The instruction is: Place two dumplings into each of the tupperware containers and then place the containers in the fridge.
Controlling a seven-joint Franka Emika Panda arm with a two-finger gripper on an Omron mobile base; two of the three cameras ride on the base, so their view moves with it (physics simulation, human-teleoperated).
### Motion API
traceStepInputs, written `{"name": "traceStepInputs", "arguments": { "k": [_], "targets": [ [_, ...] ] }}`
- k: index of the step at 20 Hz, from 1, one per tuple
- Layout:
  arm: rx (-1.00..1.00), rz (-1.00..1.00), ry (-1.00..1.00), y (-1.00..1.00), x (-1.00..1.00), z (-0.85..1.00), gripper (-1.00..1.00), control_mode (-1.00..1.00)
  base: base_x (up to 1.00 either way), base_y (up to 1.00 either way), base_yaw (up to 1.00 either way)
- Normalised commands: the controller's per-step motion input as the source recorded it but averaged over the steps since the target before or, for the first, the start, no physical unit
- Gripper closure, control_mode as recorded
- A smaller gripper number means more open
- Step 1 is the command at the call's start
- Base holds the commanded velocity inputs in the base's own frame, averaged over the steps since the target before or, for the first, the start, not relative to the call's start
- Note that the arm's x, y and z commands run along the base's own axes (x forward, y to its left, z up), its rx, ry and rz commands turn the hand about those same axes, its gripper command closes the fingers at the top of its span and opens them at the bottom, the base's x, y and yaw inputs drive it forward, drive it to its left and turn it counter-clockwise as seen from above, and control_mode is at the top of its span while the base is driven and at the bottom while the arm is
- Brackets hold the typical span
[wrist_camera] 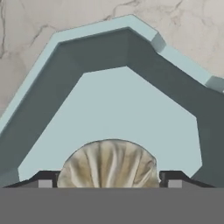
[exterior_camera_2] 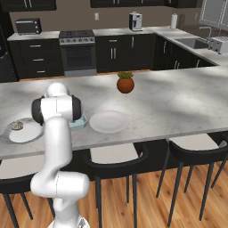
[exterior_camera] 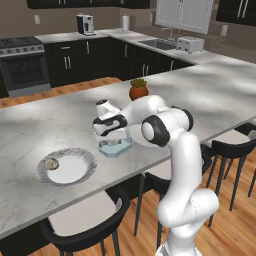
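A light-blue tupperware container (exterior_camera: pixel 119 149) (exterior_camera_2: pixel 80 123) stands open on the marble island near its front edge. My gripper (exterior_camera: pixel 113 138) (wrist_camera: pixel 109 183) is lowered into it. In the hand view a pleated beige dumpling (wrist_camera: pixel 109 162) sits between my two fingertips (wrist_camera: pixel 43 183) over the container's floor (wrist_camera: pixel 127 109), and both tips press against its sides. Another dumpling (exterior_camera: pixel 51 163) (exterior_camera_2: pixel 17 126) lies on a round white plate (exterior_camera: pixel 75 170) (exterior_camera_2: pixel 26 133) to the container's left. The fridge is only partly in view.
A second round plate (exterior_camera_2: pixel 109 121) lies just right of the container. A potted plant (exterior_camera: pixel 138 90) (exterior_camera_2: pixel 125 83) stands farther back on the island. Black stools (exterior_camera_2: pixel 118 162) line the island's near side. A stove (exterior_camera_2: pixel 78 51) and a sink (exterior_camera_2: pixel 193 42) stand along the back counters.
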Motion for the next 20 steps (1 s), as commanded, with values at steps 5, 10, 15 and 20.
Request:
{"name": "traceStepInputs", "arguments": {
  "k": [5, 10, 15, 20],
  "targets": [
    [0.04, 0.0, -0.17, -0.01, -0.03, 0.1, -1.0, -1.0, 0.0, 0.0, 0.0],
    [0.11, 0.0, -0.11, -0.13, -0.02, 0.44, -1.0, -1.0, 0.0, 0.0, 0.0],
    [0.17, 0.19, -0.03, -0.21, -0.58, 0.97, -1.0, -1.0, 0.0, 0.0, 0.0],
    [0.05, 0.45, 0.08, -0.01, -0.69, 0.73, -1.0, -1.0, 0.0, 0.0, 0.0]
  ]
}}
